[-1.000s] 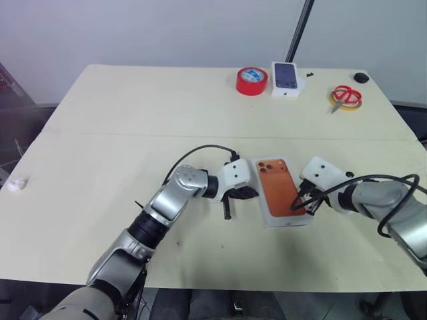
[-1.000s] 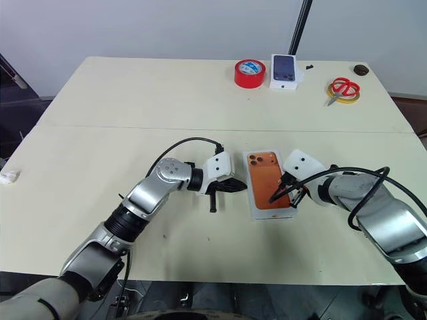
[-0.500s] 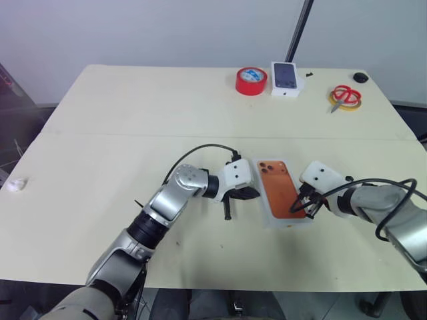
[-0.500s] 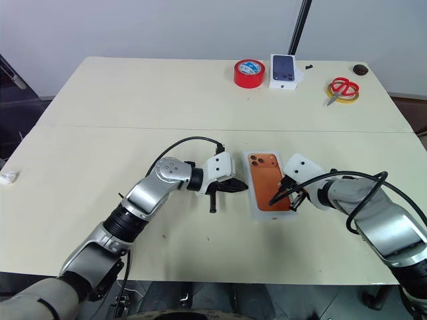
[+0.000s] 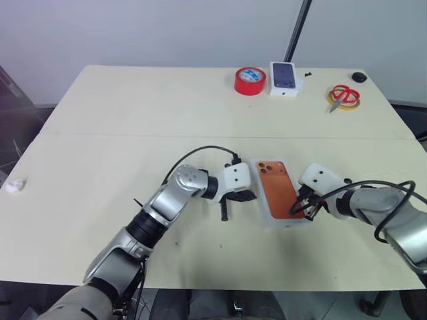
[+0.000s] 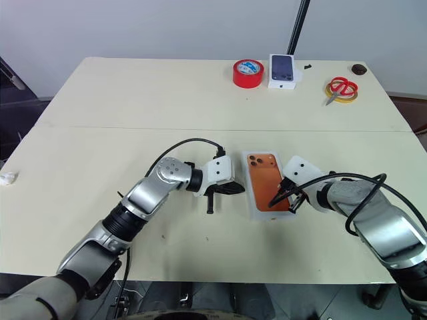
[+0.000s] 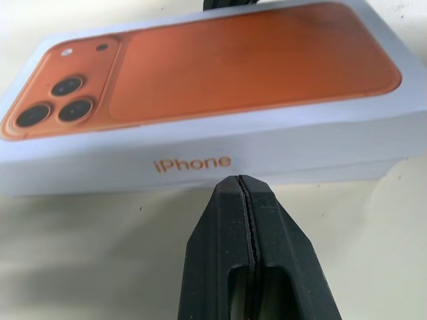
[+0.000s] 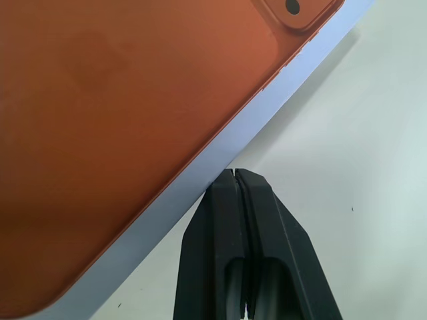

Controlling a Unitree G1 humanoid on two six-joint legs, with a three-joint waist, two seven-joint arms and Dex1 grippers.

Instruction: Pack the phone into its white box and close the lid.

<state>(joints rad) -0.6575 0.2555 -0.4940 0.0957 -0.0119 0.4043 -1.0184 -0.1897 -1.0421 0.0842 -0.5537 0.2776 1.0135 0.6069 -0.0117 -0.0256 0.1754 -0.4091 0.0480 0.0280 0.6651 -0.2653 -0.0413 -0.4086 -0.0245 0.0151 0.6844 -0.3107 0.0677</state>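
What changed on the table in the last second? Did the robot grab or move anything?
The lid sank a little further down onto the box. The white box, its lid showing an orange phone, lies not yet fully closed in the same spot. The left gripper stays shut beside one long side of it and the right gripper stays shut at the opposite edge. Nothing was grabbed or let go.

Cream table [image 5: 133, 127], two slabs joined by a seam running side to side across the middle. Plain pale grey wall [image 5: 167, 30] behind the far edge. A dark pole [image 5: 298, 28] rises slanted from behind the far edge, toward the far right corner. Dark floor [image 5: 17, 130] shows past the left edge. Light is even and soft.
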